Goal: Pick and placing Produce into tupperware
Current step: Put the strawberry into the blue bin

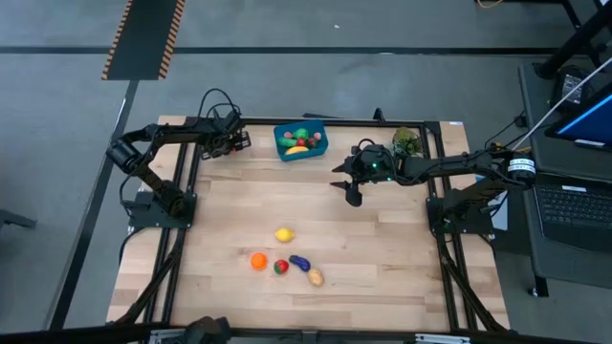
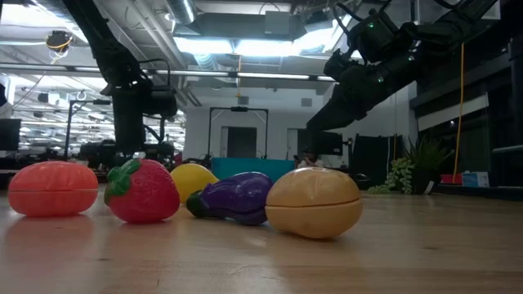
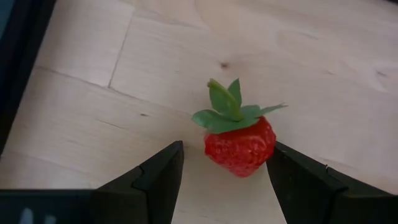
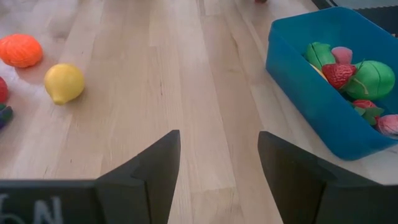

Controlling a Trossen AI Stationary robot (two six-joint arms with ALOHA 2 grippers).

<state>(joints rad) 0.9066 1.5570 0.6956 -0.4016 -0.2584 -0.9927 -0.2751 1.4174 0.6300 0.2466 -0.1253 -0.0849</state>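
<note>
Our left gripper (image 3: pixel 224 171) is at the far left part of the light wooden table (image 1: pixel 382 239), just left of the small blue rectangular plastic box (image 1: pixel 301 140). Its two dark fingers (image 3: pixel 155 180) stand apart, and a small red toy strawberry (image 3: pixel 239 144) with green leaves lies between them on the wood. We cannot tell if the fingers touch it. The leaf end of this strawberry points away from the wrist and its red tip points toward the wrist.

Our right gripper (image 4: pixel 217 168) is above the table to the right of the blue box, with its fingers apart and nothing between them.

Inside the box we see several pieces, green, red, yellow and pink.

Near the front middle of the table lie a yellow lemon (image 1: pixel 284 234), an orange round fruit (image 1: pixel 258 260), a second red strawberry (image 1: pixel 280 267), a purple eggplant (image 1: pixel 300 263) and a tan potato (image 1: pixel 315 277). The long axis of the eggplant runs diagonally, between the strawberry and the potato.
</note>
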